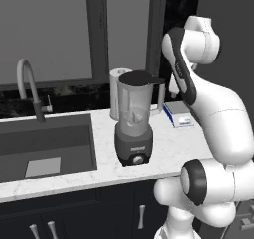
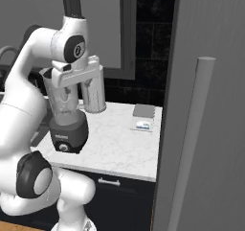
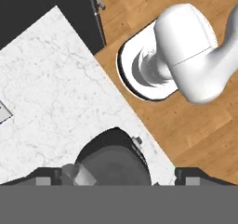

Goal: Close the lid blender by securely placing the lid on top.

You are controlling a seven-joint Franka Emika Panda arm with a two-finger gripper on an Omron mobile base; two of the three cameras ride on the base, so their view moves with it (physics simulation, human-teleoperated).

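The blender (image 1: 133, 129) stands on the marble counter (image 1: 168, 149), a translucent grey jar on a dark base with a round front knob. The black lid (image 1: 139, 78) lies flat across the jar's mouth, its tab pointing right. In the hand view I look straight down on the lid (image 3: 114, 160). My gripper (image 3: 118, 178) hangs just above it, open, the two fingertips (image 3: 44, 180) far apart on either side and touching nothing. In the right base view the white hand sits right over the jar (image 2: 62, 100) and hides its mouth.
A white cylinder (image 1: 116, 79) stands close behind the blender. A small blue and white box (image 1: 178, 115) lies to its right. The sink (image 1: 49, 144) and faucet (image 1: 27, 84) are to the left. A tall grey panel with a bar handle (image 2: 194, 144) rises at the right.
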